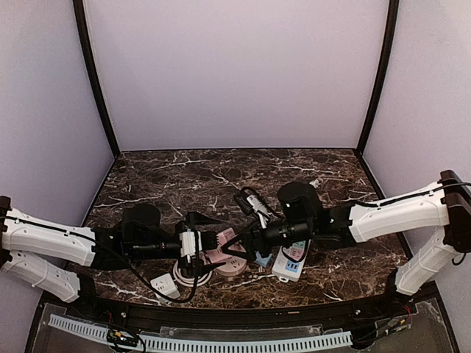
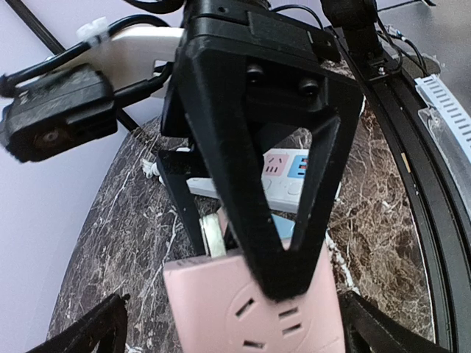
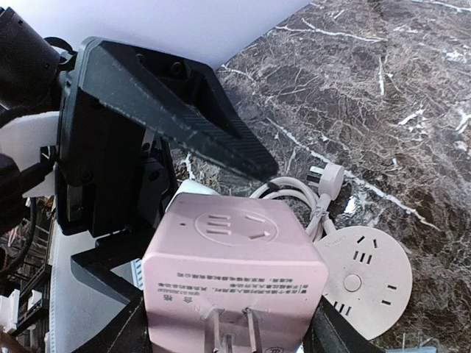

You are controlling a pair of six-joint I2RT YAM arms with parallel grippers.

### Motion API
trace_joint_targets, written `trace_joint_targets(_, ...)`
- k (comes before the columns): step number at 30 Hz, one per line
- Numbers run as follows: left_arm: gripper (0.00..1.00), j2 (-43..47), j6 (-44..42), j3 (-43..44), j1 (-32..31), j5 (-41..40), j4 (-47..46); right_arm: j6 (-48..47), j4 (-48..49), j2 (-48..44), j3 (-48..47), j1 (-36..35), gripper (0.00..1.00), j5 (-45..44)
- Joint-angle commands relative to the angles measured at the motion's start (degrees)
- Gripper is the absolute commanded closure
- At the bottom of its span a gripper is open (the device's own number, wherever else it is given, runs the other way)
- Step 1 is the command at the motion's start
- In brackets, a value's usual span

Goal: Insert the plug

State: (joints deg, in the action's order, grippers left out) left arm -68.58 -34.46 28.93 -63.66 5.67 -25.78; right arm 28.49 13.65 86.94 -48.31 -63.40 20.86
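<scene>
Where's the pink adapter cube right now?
Top view, front-centre of the table: the pink adapter cube sits between the left gripper and right gripper, beside the round socket.

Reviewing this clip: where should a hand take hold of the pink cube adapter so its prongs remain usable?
Grip the pink cube adapter by two opposite side walls, coming from the end away from the prongs. Those walls look flat and parallel, so fingers should seat squarely, and the prong face is left free for insertion.
</scene>
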Motion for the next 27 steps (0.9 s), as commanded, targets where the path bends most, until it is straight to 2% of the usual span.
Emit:
trace_joint_targets(1,0.01,3.1,6.3,2.4,-0.2,1.1,2.0,-3.4,5.9,-5.9,3.3,-0.4,0.98,-5.3)
trace_joint_targets(9,0.01,7.1,14.5,4.0,-0.2,2.3,5.2,-3.4,8.9,-13.9,8.9,0.4,1.0,-12.2)
trace_joint_targets(16,0.01,6.8,27.4,7.1,1.5,3.4,4.9,-2.3,12.9,-19.4,11.7,1.8,1.0,-13.7)
trace_joint_targets(20,0.01,6.3,37.4,9.5,3.8,8.0,3.8,-2.5,14.7,-22.9,12.2,2.0,1.0,-14.5)
trace_joint_targets(27,0.04,4.1,51.8,12.6,7.7,22.6,-2.7,-3.4,18.1,-29.3,13.7,2.3,1.0,-12.8)
